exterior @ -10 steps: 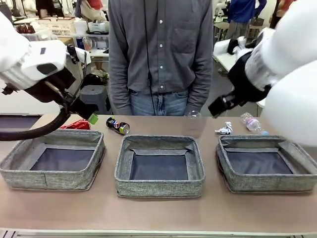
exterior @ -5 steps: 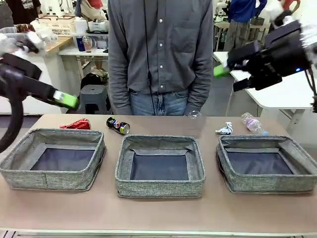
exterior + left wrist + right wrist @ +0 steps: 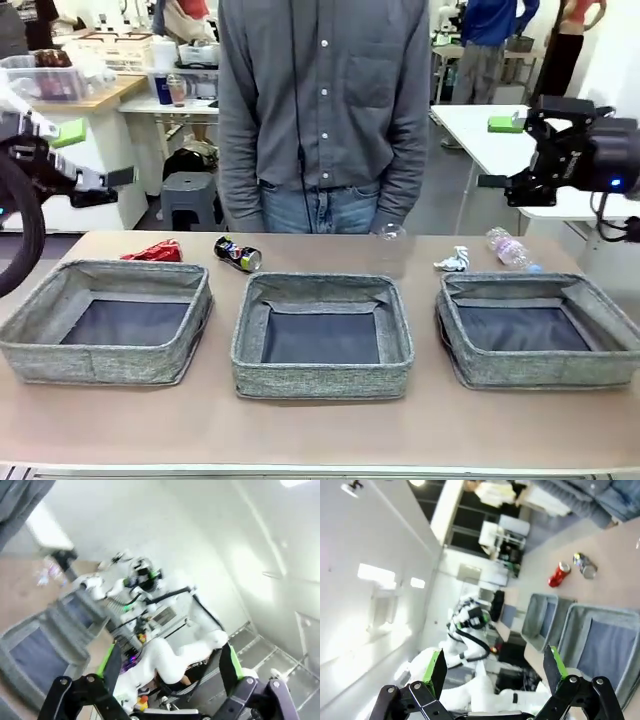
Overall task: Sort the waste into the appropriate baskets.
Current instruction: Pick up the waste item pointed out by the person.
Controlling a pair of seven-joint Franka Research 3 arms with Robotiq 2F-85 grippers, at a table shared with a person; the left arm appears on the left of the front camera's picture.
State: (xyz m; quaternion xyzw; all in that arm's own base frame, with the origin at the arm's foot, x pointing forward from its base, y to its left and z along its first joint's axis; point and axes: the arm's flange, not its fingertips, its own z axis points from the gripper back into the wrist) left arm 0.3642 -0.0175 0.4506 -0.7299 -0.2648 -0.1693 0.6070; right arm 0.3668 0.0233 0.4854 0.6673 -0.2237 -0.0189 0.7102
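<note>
Both jaws hung released and empty, high off the counter (image 3: 320, 430). With the three baskets (image 3: 320, 380) bare, I judged it best to lower the right jaws squarely across the bottle (image 3: 508, 248) behind them, and the left jaws across the crushed red can (image 3: 155, 251).

The front view looks down at a slant across the table (image 3: 320, 430) from the robot's side, close behind three baskets (image 3: 322, 335), facing a person (image 3: 325, 110) at the far edge. Both wrist views hang high and rolled sideways, the left facing the right arm (image 3: 172, 587), the right facing the left arm (image 3: 462, 630). All three views share the baskets.
</note>
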